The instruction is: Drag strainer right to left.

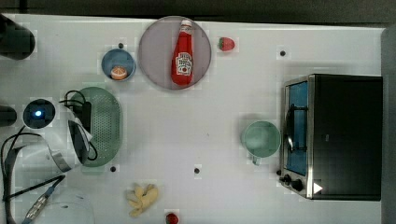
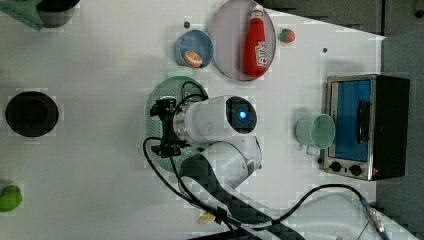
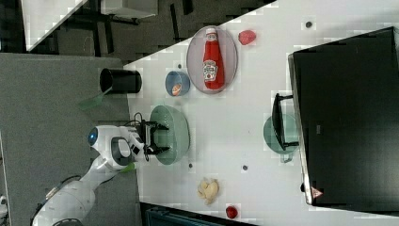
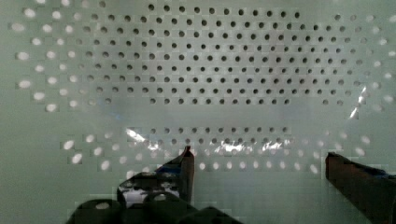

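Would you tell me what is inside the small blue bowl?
An orange piece of fruit lies in the blue bowl; the bowl floor beneath it is covered.

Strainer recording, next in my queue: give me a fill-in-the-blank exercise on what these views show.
1. The gripper hangs over the strainer with its fingers ____.
2. The ketchup bottle lies on a round ____.
3. The blue bowl holds an ____ piece.
4. In the top view, the green mug stands just left of the ____.

Missing words: open; plate; orange; toaster oven
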